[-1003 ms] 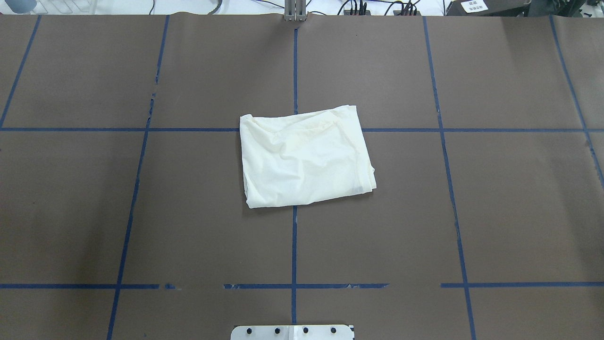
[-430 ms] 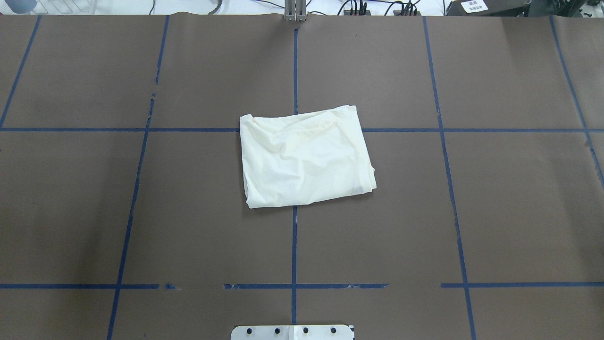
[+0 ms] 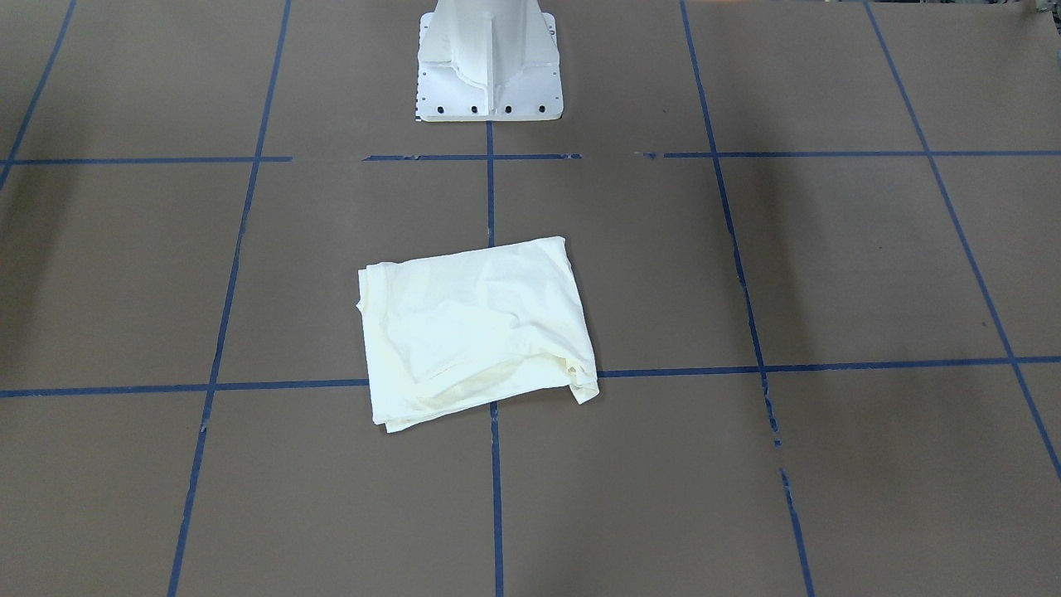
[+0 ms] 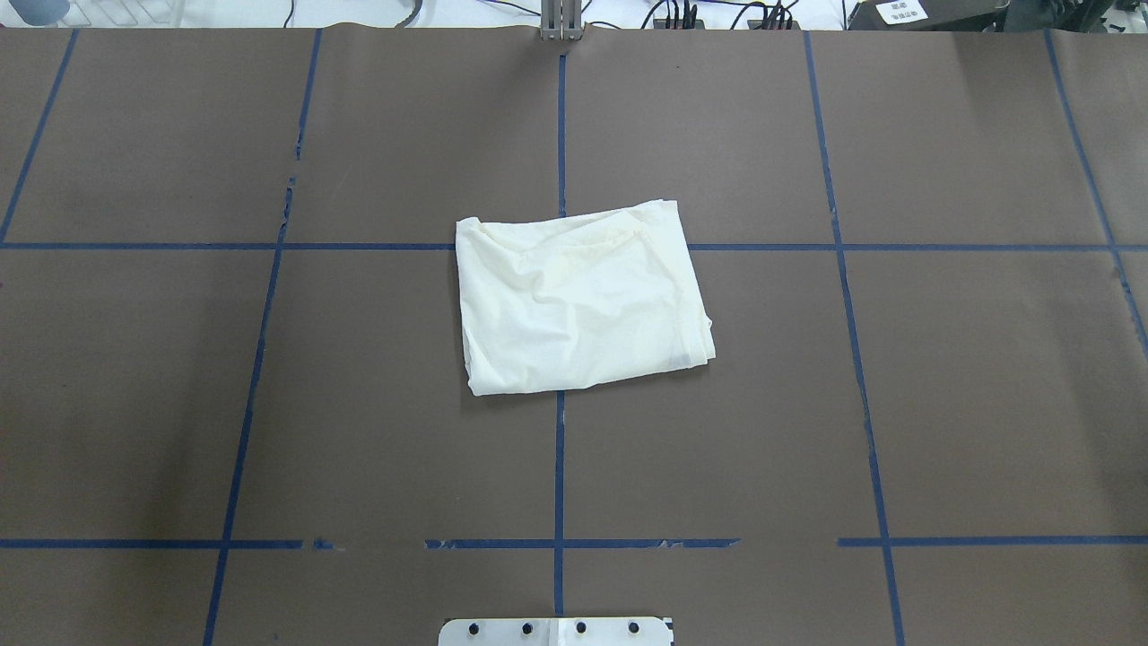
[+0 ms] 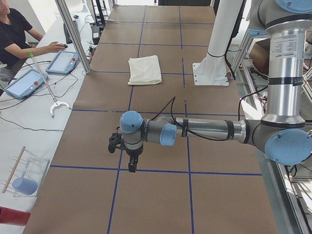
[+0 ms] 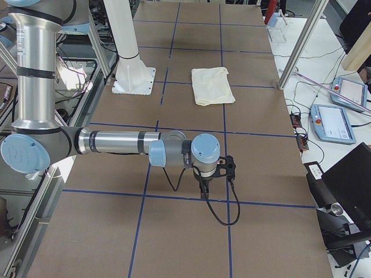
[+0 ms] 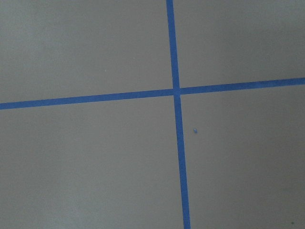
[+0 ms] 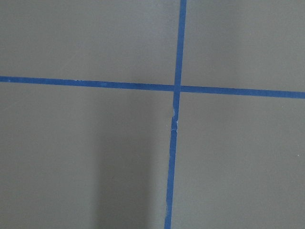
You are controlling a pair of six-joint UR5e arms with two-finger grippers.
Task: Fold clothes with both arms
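The clothes (image 4: pixel 581 301) lie folded into a cream rectangle at the middle of the brown table, plain side up; they also show in the front view, the clothes (image 3: pixel 477 330), and both side views, the clothes (image 5: pixel 145 69) and the clothes (image 6: pixel 212 86). No print is visible. My left gripper (image 5: pixel 131 166) hangs low over the table far from the cloth, seen only in the exterior left view. My right gripper (image 6: pixel 204 190) hangs likewise at the other end, seen only in the exterior right view. I cannot tell whether either is open or shut. Both wrist views show only bare mat and tape.
Blue tape lines (image 4: pixel 559 467) grid the brown mat. The white pedestal base (image 3: pixel 487 62) stands at the robot's side. A person (image 5: pixel 14 34) sits at a side bench with tablets (image 5: pixel 62 62). A metal post (image 6: pixel 298 52) and a pendant (image 6: pixel 333 123) stand beside the table.
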